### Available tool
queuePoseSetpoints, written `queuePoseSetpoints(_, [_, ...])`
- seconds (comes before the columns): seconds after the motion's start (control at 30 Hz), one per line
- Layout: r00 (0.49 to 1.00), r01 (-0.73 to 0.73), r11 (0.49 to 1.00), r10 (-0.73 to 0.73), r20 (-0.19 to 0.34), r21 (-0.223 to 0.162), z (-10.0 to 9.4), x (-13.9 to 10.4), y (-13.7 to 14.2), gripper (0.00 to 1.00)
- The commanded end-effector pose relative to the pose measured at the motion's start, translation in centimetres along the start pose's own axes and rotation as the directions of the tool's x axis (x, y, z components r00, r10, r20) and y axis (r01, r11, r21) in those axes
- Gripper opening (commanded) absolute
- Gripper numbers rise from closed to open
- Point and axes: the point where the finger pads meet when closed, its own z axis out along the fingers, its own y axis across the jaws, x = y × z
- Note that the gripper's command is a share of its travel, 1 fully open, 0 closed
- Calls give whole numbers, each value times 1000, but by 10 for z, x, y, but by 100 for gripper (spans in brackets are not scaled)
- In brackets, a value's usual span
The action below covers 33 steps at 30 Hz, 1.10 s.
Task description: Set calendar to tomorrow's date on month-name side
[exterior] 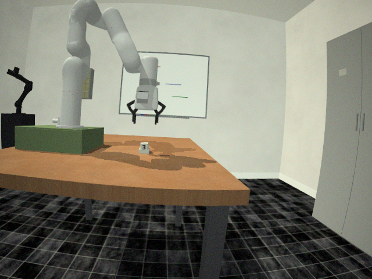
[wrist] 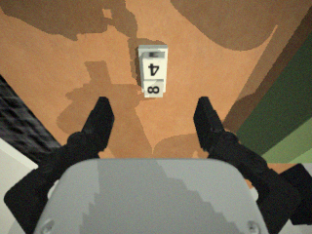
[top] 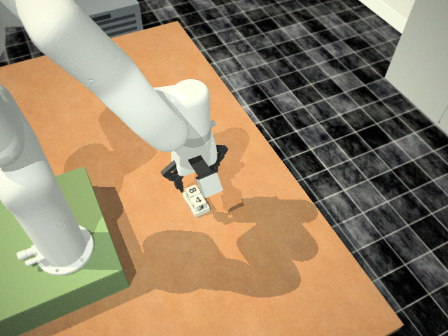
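A small white tray (top: 197,214) (exterior: 144,151) (wrist: 153,47) stands on the table and bears two white cubes in a row. One cube (top: 198,199) (wrist: 153,69) has a 4 on top and a 3 on its end side; that 3 also faces the exterior view. The other cube (top: 192,190) (wrist: 153,89) shows an 8 on top. Its front is hidden. I cannot read the month's name or the long-side digits, nor tell whether both cubes sit flat. My gripper (exterior: 145,122) (wrist: 153,107) is open and empty, well above the tray, and touches neither cube.
The green block (top: 108,249) (exterior: 49,139) under the arm's base stands left of the tray in the top and exterior views. The wooden table's edge (exterior: 138,195) runs along the front, and its far side edge lies to the right. Dark arm shadows cross the table top.
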Motion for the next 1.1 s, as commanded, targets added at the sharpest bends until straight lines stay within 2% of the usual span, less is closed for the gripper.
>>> queuePoseSetpoints(0.0, [1000,0,1000,0,0,4,-12,0,-1,100])
queuePoseSetpoints(0.07, [1000,0,1000,0,0,4,-12,0,-1,100])
queuePoseSetpoints(0.53, [1000,0,1000,0,0,4,-62,1,-1,100])
queuePoseSetpoints(1.07, [1000,0,1000,0,0,4,-66,1,-1,100])
